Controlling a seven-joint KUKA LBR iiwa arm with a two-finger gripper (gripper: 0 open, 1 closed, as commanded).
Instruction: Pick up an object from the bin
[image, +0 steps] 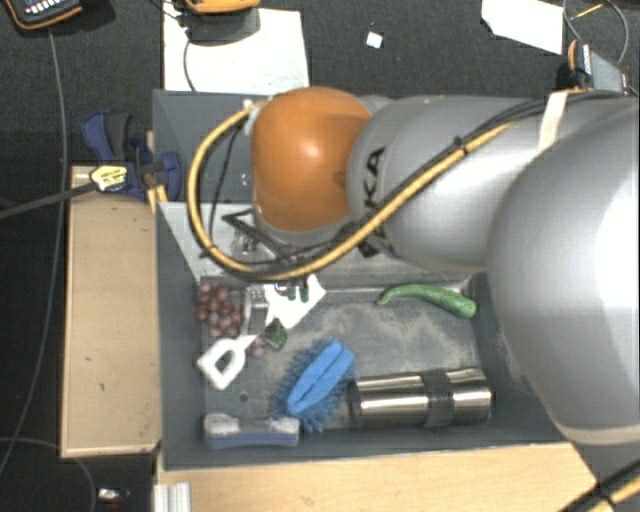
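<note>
My gripper (262, 303) pokes out from under the arm's orange cover at the bin's left middle. It is low over a bunch of dark purple toy grapes (220, 306) on its left and a white plastic piece (228, 358) with a looped end that lies slanted just below it. A small dark green bit (276, 337) lies between them. I cannot see anything held. A blue bristly brush (318, 380) lies a little further to the lower right.
A silver cylinder with a black band (420, 397) lies along the front wall. A green chilli-shaped thing (430, 297) rests at the right middle, and a grey-blue flat piece (250, 430) in the front left corner. The arm covers the bin's back half.
</note>
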